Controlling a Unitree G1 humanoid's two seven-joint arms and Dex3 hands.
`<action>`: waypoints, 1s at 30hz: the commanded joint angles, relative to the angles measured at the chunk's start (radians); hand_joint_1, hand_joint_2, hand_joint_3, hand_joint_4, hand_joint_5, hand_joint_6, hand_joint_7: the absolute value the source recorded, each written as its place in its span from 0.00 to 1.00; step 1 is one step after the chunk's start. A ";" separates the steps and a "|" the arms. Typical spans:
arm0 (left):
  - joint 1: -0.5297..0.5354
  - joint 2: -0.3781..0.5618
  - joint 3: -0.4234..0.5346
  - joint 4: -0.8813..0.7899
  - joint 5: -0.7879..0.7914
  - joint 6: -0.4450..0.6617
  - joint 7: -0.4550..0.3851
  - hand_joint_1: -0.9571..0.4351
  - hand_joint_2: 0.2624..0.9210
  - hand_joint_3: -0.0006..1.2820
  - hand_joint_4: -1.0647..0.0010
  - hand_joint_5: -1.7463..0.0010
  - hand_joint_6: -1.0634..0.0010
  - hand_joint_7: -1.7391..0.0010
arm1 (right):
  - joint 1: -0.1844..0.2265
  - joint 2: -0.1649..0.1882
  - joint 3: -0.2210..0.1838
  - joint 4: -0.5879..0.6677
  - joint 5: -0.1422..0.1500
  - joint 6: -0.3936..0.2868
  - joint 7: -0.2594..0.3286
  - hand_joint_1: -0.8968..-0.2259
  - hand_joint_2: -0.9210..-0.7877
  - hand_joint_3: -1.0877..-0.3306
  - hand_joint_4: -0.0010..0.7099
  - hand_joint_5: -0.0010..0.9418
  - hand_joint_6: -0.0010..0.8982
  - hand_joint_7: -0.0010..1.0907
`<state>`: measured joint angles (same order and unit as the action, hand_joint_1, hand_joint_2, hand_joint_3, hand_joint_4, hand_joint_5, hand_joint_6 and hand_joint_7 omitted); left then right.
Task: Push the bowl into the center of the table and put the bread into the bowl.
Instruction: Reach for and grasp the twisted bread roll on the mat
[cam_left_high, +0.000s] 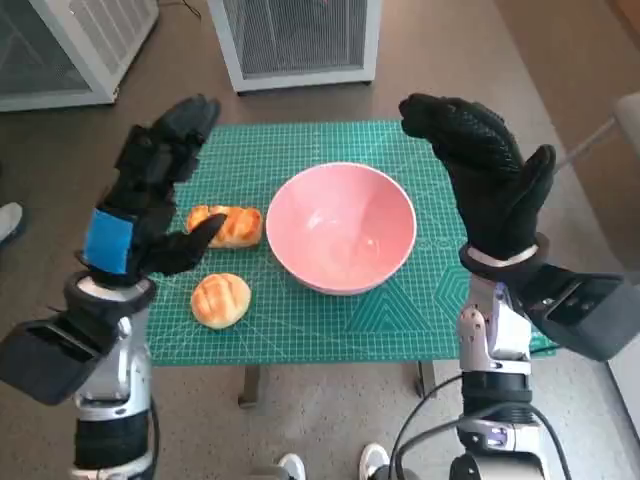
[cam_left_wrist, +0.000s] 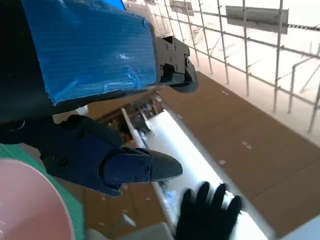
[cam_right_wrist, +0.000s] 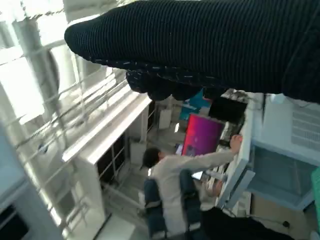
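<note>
A pink bowl sits empty near the middle of the green mat; its rim also shows in the left wrist view. Two golden bread rolls lie to its left: one right beside the bowl, the other nearer the front edge. My left hand is raised above the left side of the table with fingers spread, holding nothing. My right hand is raised above the table to the right of the bowl, fingers apart and empty; it also appears as a gloved hand in the left wrist view.
White wire-mesh cabinets stand beyond the table's far edge. Shoes show on the floor at the table's front. A person sits at a screen in the right wrist view.
</note>
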<state>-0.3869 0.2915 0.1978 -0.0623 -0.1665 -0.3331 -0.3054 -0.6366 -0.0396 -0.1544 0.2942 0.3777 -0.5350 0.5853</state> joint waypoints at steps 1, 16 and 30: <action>-0.019 0.048 0.015 0.006 0.025 -0.029 -0.004 0.29 1.00 0.23 0.70 0.99 0.83 0.75 | 0.053 -0.011 0.014 -0.044 -0.003 0.024 -0.016 0.78 0.42 0.65 0.68 0.01 0.09 0.77; -0.073 0.400 -0.046 -0.037 0.306 0.303 -0.147 0.50 0.81 0.02 0.80 1.00 0.79 0.85 | 0.087 -0.019 0.034 -0.100 0.011 0.035 -0.025 0.76 0.47 0.65 0.69 0.01 0.10 0.77; -0.190 0.422 -0.273 0.005 0.527 0.595 -0.195 0.68 0.77 0.00 0.82 1.00 0.69 0.94 | 0.082 -0.021 0.039 -0.089 0.027 0.029 -0.016 0.74 0.06 0.79 0.68 0.00 0.10 0.76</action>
<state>-0.5331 0.7163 -0.0237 -0.0866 0.3057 0.2373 -0.5025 -0.5698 -0.0593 -0.1163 0.1940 0.3940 -0.5115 0.5658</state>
